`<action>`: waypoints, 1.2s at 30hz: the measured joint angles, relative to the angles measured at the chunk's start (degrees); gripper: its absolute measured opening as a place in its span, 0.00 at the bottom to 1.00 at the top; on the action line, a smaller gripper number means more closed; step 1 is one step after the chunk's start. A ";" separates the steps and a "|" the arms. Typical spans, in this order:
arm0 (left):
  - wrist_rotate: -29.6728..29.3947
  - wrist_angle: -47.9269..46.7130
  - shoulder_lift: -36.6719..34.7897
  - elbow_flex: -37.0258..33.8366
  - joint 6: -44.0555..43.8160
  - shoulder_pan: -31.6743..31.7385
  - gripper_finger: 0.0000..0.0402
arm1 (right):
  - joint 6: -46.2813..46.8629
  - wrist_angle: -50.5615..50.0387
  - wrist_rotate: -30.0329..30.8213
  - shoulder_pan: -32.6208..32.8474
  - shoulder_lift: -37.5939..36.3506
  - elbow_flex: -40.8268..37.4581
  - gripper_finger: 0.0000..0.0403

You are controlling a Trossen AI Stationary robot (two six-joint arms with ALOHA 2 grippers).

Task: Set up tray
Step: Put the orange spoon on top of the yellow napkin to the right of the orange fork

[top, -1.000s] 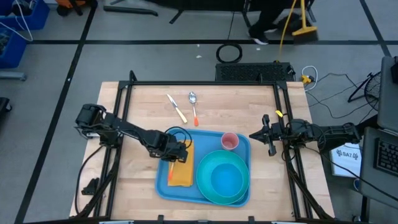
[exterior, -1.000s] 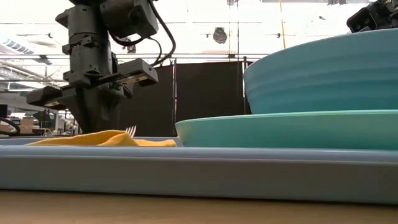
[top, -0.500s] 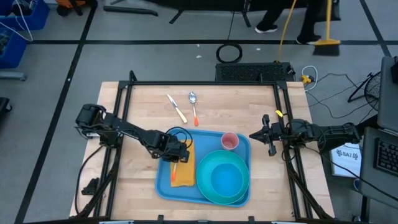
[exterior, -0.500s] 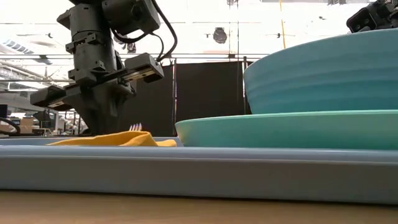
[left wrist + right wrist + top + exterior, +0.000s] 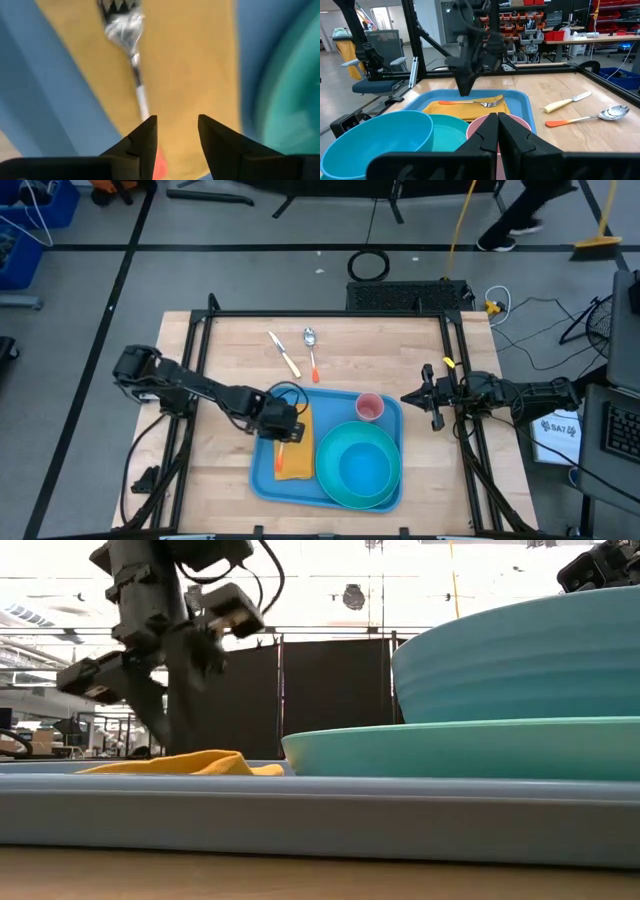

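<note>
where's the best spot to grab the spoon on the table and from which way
Probably the orange handle of the spoon, near its middle, coming straight down from above. It lies flat on the bare wood beyond the tray, bowl end away from the tray, so only a top-down approach gets fingers either side of the thin handle. The knife lies beside it on the left pincer's side, so set the fingers narrow.

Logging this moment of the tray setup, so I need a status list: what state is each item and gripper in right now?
tray: flat on the table, loaded
napkin: lying in the tray
fork: resting on the napkin, released
plate: in the tray, under the bowl
bowl: upright, empty
cup: upright in the tray
knife: on the table
spoon: on the table
left gripper: open, above the fork handle
right gripper: shut, beside the tray
</note>
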 joint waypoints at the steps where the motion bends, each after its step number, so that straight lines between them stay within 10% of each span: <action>1: -1.57 -0.22 -1.27 -0.02 0.57 0.13 0.37 | 0.00 -0.01 0.01 0.01 0.00 0.00 0.01; 8: -13.42 1.80 -10.25 0.00 6.28 8.14 0.37 | -0.26 0.69 0.09 0.01 0.02 0.00 0.01; 12: -7.74 3.47 -10.13 0.00 12.64 19.62 0.37 | -0.54 2.35 0.08 -0.01 0.37 0.00 0.01; 20: 4.38 8.57 -0.56 3.97 25.21 35.85 0.30 | -1.01 2.55 0.18 -0.01 0.50 0.00 0.01; 36: -0.76 -18.61 22.74 35.18 43.52 40.19 0.17 | -1.09 2.59 0.25 0.00 0.52 0.00 0.01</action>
